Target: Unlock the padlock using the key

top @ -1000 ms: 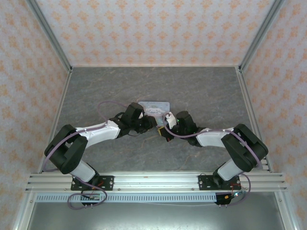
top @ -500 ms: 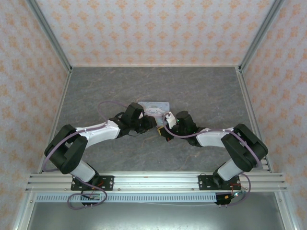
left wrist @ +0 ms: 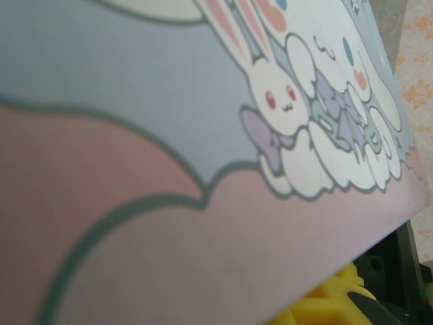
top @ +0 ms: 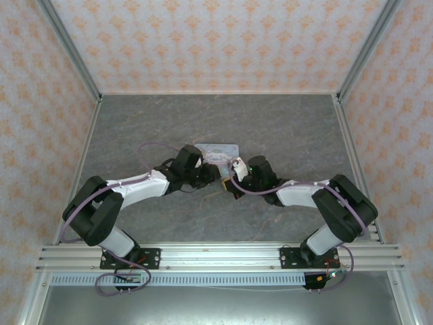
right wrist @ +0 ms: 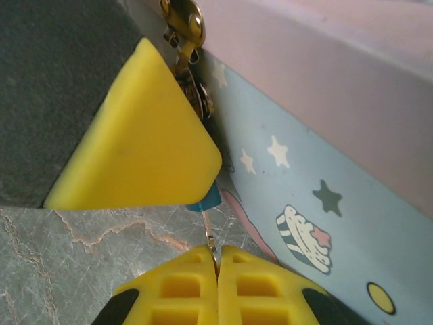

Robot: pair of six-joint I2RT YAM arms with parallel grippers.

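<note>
The teal padlock (right wrist: 207, 197) hangs from a brass clasp (right wrist: 184, 20) at the middle of the near side of the pastel cartoon tin (right wrist: 318, 169). Only its lower tip shows, under a yellow finger (right wrist: 135, 149) of my left gripper (top: 215, 176), which is clamped on it. The thin brownish key (right wrist: 211, 240) runs straight up into the padlock's underside. My right gripper (right wrist: 218, 261) is shut on the key's head. In the top view both grippers meet at the tin's near edge, my right gripper (top: 229, 183) just right of the left. The tin's lid (left wrist: 203, 135) looms close in the left wrist view.
The tin (top: 220, 150) lies mid-table on the grey marbled surface (top: 135, 128). Patterned walls (top: 216, 40) with metal rails close in the back and both sides. A yellow finger (left wrist: 331, 305) and black gripper body show under the lid's edge.
My right gripper has shifted slightly with the key in it. The left arm has barely moved.
</note>
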